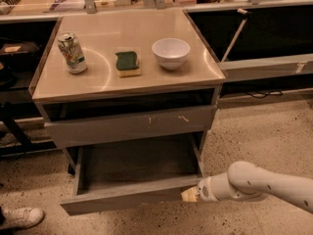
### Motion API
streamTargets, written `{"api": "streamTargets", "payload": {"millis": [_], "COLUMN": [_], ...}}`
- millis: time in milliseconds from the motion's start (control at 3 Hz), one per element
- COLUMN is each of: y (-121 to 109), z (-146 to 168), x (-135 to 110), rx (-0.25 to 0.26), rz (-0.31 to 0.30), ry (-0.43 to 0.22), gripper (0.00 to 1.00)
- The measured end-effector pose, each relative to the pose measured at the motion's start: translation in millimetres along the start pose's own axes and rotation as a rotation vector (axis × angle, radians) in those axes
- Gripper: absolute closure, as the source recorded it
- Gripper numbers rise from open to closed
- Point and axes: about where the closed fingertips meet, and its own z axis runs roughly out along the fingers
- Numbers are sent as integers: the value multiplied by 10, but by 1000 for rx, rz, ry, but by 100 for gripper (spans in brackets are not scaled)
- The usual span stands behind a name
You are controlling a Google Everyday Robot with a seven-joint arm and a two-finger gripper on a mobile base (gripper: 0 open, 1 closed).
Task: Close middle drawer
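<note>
The middle drawer [128,200] is a wide, shallow grey drawer with a plain front. It stands pulled far out of the cabinet, its grey inside [139,163] showing and empty. Above it is a grey drawer front with small white scratch marks [132,125], pushed in. My gripper [190,195] is at the end of the white arm [264,182] that comes in from the lower right. It sits at the right end of the open drawer's front, touching or very close to it.
On the cabinet top [98,77] stand a drink can [71,52], a green sponge [127,63] and a white bowl [170,52]. Dark shelving lies left and right. A person's shoe [18,217] is at the lower left on the speckled floor.
</note>
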Motion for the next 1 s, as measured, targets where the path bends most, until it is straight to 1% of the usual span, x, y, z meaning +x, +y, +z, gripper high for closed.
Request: {"api": "streamTargets", "payload": {"millis": [333, 667, 1000], "y": [-55, -149, -147], "z": [7, 148, 144], "x": [-299, -508, -496], "rx": [5, 7, 7], "rz": [5, 9, 9], "ry": [-61, -83, -83], "gripper": [100, 100, 100]}}
